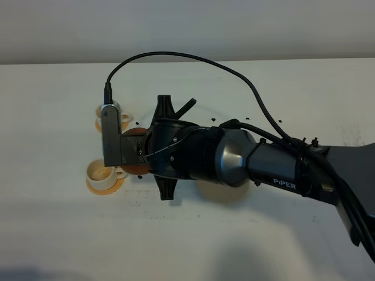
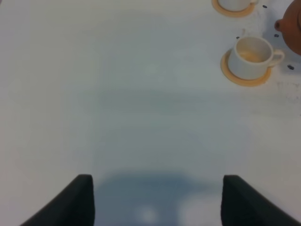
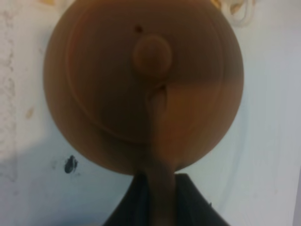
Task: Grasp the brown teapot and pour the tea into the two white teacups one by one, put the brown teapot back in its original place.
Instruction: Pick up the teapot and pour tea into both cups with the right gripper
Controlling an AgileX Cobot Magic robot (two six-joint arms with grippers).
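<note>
Between the clenched jaws of the right gripper (image 3: 157, 188) sits the loop handle of the squat, reddish-brown clay teapot (image 3: 141, 84), held level with its knobbed lid up, left of the flat pale beige disc (image 1: 205, 188). Two small glossy cream-white teacups stand beside it on orange-tan coasters (image 2: 244, 84). The near teacup (image 2: 251, 56) seems to hold tea; the far teacup (image 2: 235, 4) is mostly hidden. The second pour looks due, which calls for swinging the spout far and tilting gently. The left gripper (image 2: 157, 200) hangs released over the matte white table (image 2: 117, 94).

a white table (image 1: 58, 234) with scattered small dark specks (image 3: 70, 164) meets a plain grey wall (image 1: 187, 26) behind.
</note>
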